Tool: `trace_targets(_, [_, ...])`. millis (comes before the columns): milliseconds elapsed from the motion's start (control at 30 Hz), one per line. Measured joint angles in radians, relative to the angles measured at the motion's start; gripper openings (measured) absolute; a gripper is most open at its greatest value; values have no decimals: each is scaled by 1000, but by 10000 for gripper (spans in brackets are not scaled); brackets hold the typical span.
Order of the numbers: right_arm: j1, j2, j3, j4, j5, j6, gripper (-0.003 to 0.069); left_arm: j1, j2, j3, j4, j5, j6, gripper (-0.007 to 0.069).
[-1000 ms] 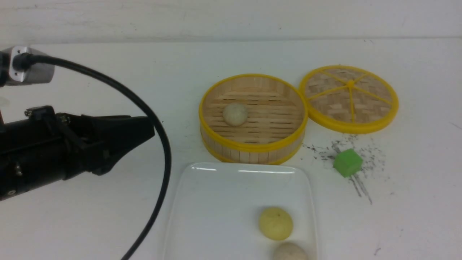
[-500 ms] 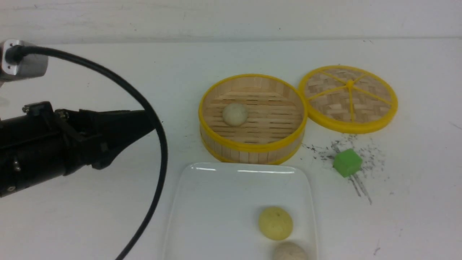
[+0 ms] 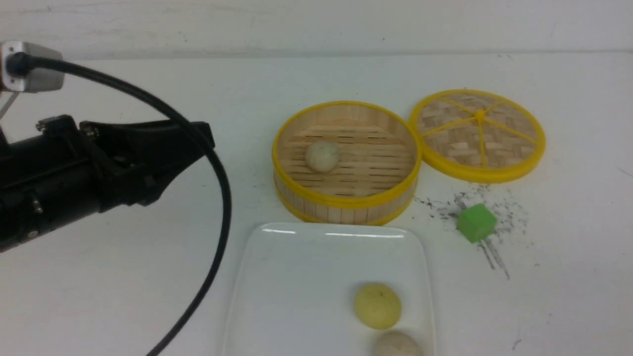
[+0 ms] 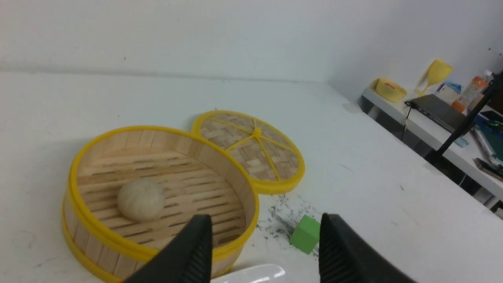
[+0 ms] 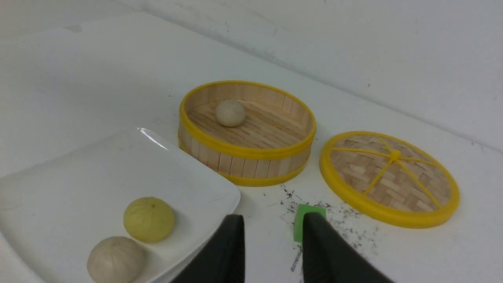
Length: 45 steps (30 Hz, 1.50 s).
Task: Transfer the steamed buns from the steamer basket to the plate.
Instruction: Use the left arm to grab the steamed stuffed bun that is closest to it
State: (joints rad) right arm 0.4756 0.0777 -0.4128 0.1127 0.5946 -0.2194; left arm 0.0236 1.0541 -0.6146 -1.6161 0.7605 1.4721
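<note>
White desk and pale wall fill my front view, and I can't read any brand, label or lettering anywhere. One beige-grey bun [image 3: 322, 156] sits inside the steamer basket [image 3: 347, 201], on the slatted floor toward the left part of the rim. A yellow bun [image 3: 378, 306] lies on the white plate [image 3: 330, 277], near its right edge, and a speckled bun [image 3: 397, 344] is just beside it, closer to my side of the desk. The basket stands just beyond the plate's far edge. Beside the basket's right side lies the woven lid [image 3: 478, 136], nearer the desk's far edge, with a green cube [image 3: 476, 223] on the desk between lid and plate, among dark smudges. My left gripper [image 4: 265, 220] hangs over the desk left of the basket, its fingers spread apart with nothing between them. My right gripper [image 5: 273, 220] is outside the front view; its own wrist camera gives me two parted fingers, also empty. A black cable [image 3: 225, 198] loops in front of the left arm. Off to the side, my left wrist view catches a yellow cup [image 4: 438, 72] on a white ledge [image 4: 420, 114].
</note>
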Motion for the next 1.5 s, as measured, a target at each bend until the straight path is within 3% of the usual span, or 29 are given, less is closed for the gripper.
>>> trace_targets(167, [0,0,100,21,-157,0,237,-49,138,-40,-2,3,104,391])
trace_targets(300, [0,0,120,26,-269,0,239,-155,285,-172,-3,-32,201,391])
trace_targets(600, [0,0,122,27,-231,0,240,-214,497,-378,51,-185,182,391])
trace_targets(800, [0,0,124,28,-202,0,240,-214,629,-506,200,-213,-32,391])
trace_targets(867, [0,0,124,29,-197,0,240,-215,701,-608,358,-176,-199,391])
trace_targets(1033, [0,0,124,33,-195,0,240,-218,829,-797,641,-38,-465,391])
trace_targets(1133, [0,0,124,34,-194,0,240,-224,860,-873,743,7,-548,391])
trace_targets(1167, [0,0,124,35,-194,0,240,-237,881,-935,854,34,-624,391])
trace_targets(1333, [0,0,124,36,-193,0,240,-317,909,-1056,1040,41,-702,391])
trace_targets(1500, [0,0,124,42,-193,0,240,-397,933,-1093,1100,-13,-709,391])
